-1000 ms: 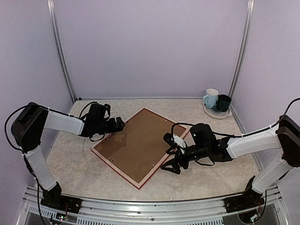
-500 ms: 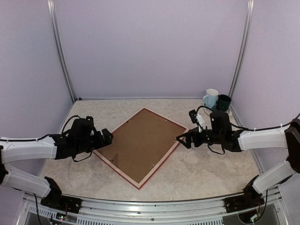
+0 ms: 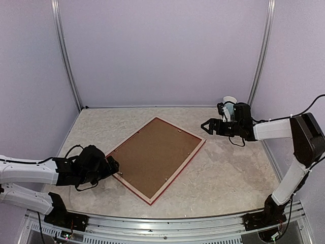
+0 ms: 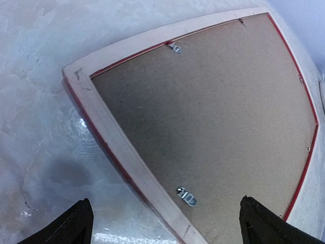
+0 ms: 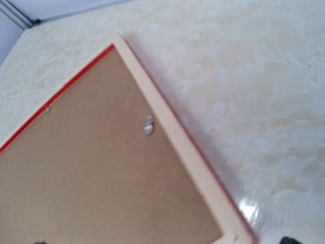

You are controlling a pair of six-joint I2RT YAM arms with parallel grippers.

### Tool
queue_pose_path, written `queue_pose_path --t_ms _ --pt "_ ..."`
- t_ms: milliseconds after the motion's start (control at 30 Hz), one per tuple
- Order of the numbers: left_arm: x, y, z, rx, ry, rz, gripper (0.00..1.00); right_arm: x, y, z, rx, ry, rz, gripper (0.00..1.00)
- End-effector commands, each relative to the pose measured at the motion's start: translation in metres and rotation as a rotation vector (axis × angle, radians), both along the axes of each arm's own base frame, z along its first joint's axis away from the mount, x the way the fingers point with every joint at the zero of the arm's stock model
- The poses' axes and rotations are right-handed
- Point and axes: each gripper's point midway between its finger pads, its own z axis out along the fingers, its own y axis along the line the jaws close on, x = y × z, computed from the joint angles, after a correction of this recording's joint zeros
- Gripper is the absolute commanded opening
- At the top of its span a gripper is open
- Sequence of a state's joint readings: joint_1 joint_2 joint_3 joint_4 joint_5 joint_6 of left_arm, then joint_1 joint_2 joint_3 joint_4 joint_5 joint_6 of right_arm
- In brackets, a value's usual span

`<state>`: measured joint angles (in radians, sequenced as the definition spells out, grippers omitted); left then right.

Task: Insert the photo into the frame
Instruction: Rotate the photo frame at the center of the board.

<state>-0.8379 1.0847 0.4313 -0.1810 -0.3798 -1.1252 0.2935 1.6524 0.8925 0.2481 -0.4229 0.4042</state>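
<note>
The frame lies face down in the middle of the table, its pale wood rails and thin red edge showing. A brown backing board fills it, held by small metal clips. The photo is hidden. My left gripper hovers open at the frame's left corner, its dark fingertips spread wide over the rail. My right gripper is open and empty, just off the frame's right corner. In the right wrist view the same rail and two clips show.
A pale mug stands at the back right corner, partly behind my right arm. Metal posts run up the back corners, and lilac walls close the table on three sides.
Only the right arm has drawn away from the frame. The left one sank back toward the near left; the right one swung out to the back right by the mug. The frame has not moved.
</note>
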Motion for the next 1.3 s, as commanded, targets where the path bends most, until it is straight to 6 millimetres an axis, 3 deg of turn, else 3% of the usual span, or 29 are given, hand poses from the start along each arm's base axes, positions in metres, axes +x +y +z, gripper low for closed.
queue_pose_path --t_ms 0,233,467,500,633,767,1133,1267 --pt "-0.009 0.019 -0.03 0.037 0.048 0.086 0.99 0.017 0.015 -0.007 0.052 0.042 0.089 0.99" --pt "-0.014 0.045 -0.035 -0.019 0.001 0.232 0.99 0.035 0.026 -0.042 0.029 0.104 0.143 0.99" --pt "0.011 0.053 -0.036 0.029 -0.07 0.327 0.99 0.039 0.031 -0.06 0.049 0.131 0.161 0.99" --pt "0.019 0.049 -0.033 0.028 -0.082 0.327 0.99 0.038 0.032 -0.061 0.053 0.134 0.165 0.99" --pt "0.038 0.041 -0.049 0.124 -0.036 0.311 0.99 0.035 0.035 -0.066 0.065 0.141 0.187 0.99" --pt "0.051 0.029 -0.057 0.114 -0.031 0.268 0.99 0.032 0.035 -0.078 0.048 0.162 0.195 0.99" --pt "0.096 -0.003 -0.021 0.062 -0.133 0.143 0.99 0.021 0.04 -0.083 0.049 0.179 0.208 0.99" --pt "0.106 -0.015 -0.019 0.046 -0.14 0.09 0.99 0.009 0.042 -0.082 0.039 0.186 0.203 0.99"
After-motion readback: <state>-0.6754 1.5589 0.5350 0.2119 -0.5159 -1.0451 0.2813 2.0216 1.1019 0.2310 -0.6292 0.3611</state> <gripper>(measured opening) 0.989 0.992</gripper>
